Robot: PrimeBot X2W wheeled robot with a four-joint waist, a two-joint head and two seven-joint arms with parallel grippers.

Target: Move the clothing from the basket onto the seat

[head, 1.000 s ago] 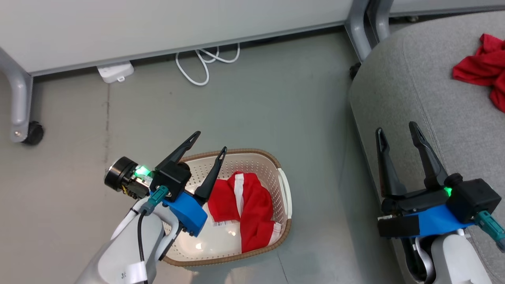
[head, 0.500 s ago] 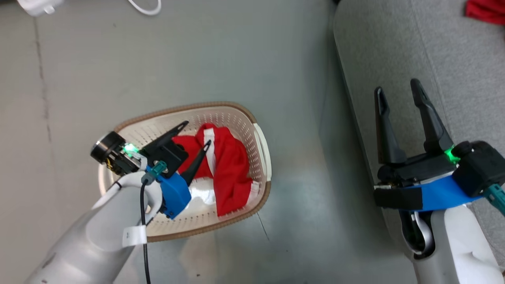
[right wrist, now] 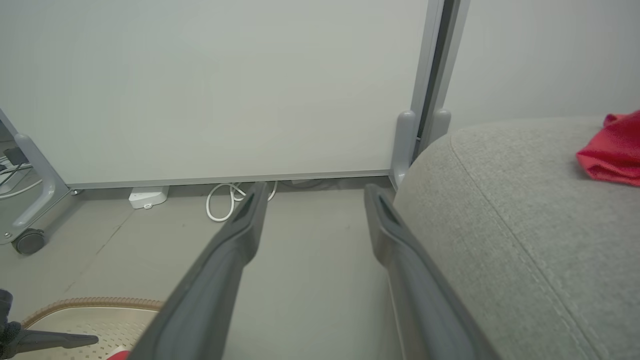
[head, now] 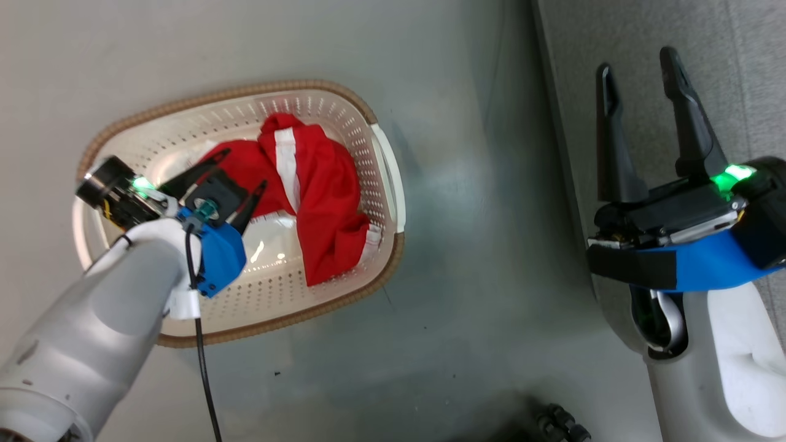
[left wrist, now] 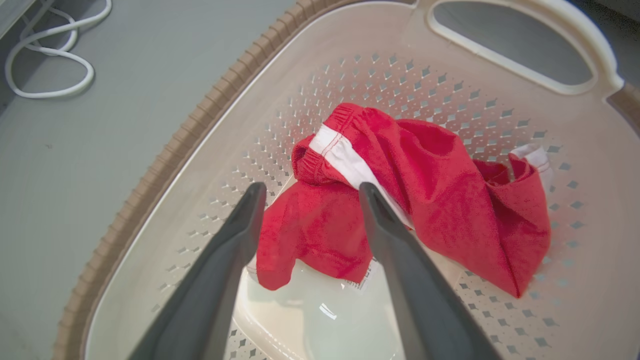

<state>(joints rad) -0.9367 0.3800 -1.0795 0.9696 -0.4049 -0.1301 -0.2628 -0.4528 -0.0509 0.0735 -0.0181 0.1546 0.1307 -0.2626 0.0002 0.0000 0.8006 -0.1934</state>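
Note:
A red garment [head: 319, 184] with a white stripe lies crumpled in the cream basket [head: 245, 92] on the floor. My left gripper [head: 245, 167] is open inside the basket, just over the garment's left part. In the left wrist view its fingers straddle a red fold [left wrist: 320, 230], gripper [left wrist: 311, 187] holding nothing; a paper label [left wrist: 367, 277] peeks out beneath. My right gripper [head: 637, 60] stands open and empty beside the grey seat [head: 577, 37]. In the right wrist view, a second red garment [right wrist: 612, 150] rests on the seat [right wrist: 500, 200], right of the gripper [right wrist: 316, 189].
A white cable [right wrist: 225, 200] and a white adapter [right wrist: 147, 196] lie on the grey floor by a pale partition wall. A caster wheel [right wrist: 30, 241] stands at the left. Bare floor separates the basket rim [right wrist: 90, 302] from the seat.
The head camera has tilted down, shifting the whole picture. My left gripper has dropped from above the basket's rim into the basket, down toward the red garment. The right gripper stays open.

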